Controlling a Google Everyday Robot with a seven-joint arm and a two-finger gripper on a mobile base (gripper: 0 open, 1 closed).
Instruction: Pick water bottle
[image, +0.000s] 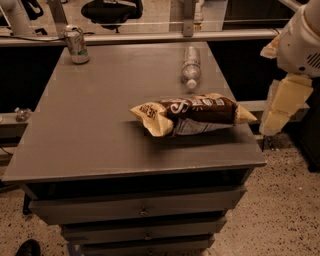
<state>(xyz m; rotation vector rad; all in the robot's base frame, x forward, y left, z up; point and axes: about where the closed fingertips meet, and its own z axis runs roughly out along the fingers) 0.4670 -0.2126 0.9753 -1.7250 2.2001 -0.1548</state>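
Note:
The water bottle (190, 66) is small, clear and ribbed, with a white cap. It lies on its side at the back right of the grey table (90, 130), cap pointing toward the front. My gripper (281, 105) hangs off the table's right edge, beside the right end of the chip bag (192, 115). It is in front of and to the right of the bottle, well apart from it, and holds nothing that I can see.
A brown and cream chip bag lies across the front right of the table, between the bottle and the front edge. A green-and-white soda can (76, 44) stands at the back left corner. Drawers (140, 210) sit under the tabletop. A rail runs behind the table.

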